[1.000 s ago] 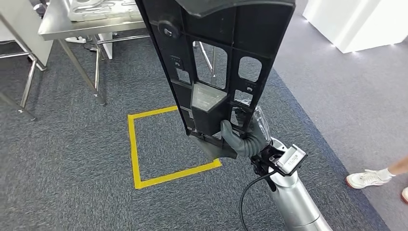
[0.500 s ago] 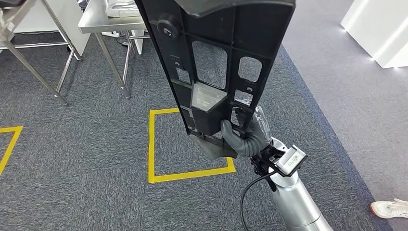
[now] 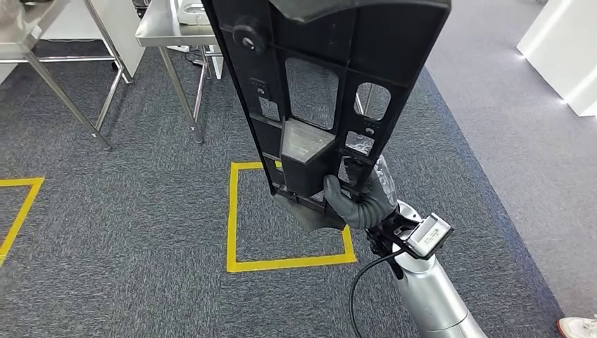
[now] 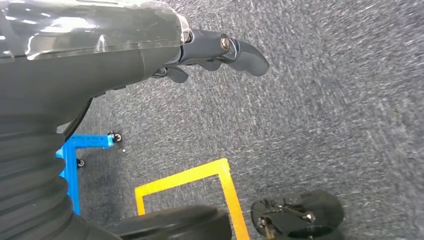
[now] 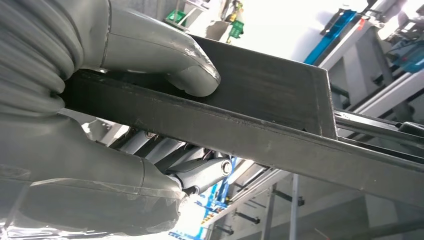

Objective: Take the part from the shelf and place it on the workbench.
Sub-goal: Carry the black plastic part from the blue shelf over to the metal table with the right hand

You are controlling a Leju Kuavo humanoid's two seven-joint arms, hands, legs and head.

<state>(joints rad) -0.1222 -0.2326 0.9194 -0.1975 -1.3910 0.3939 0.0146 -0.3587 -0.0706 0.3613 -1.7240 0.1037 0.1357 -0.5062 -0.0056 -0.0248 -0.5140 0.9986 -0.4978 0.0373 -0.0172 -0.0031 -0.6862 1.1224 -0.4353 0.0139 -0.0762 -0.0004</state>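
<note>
Grey carpet floor (image 3: 120,232) all over the head view, with a square of yellow tape (image 3: 232,218) in the middle and part of another at the left edge. In the upper left of the frame, steel legs and the edge of a metal desk (image 3: 165,32), probably the workbench of the task. Long black part (image 3: 310,84) standing nearly upright in the centre of the frame, reaching from the top edge down to the right robot hand (image 3: 355,204), with several cut-out windows and ribs on the face turned to the camera. Right robot hand closed around the lower end of the part: in the right wrist view, grey thumb (image 5: 192,77) pressed on one face of the black bar and darker fingers (image 5: 200,172) on the other face. Left robot hand (image 4: 220,50) hanging over the carpet in the left wrist view, fingers open and only slightly bent, holding nothing. Judged from this: part already off the shelf, carrying step in hand, placing not yet done. Next move calls for approaching the desk at the upper left, then tilting the tall part from upright toward flat and lowering it on the desk top, with care that the long upper end does not hit the desk edge or legs.
</note>
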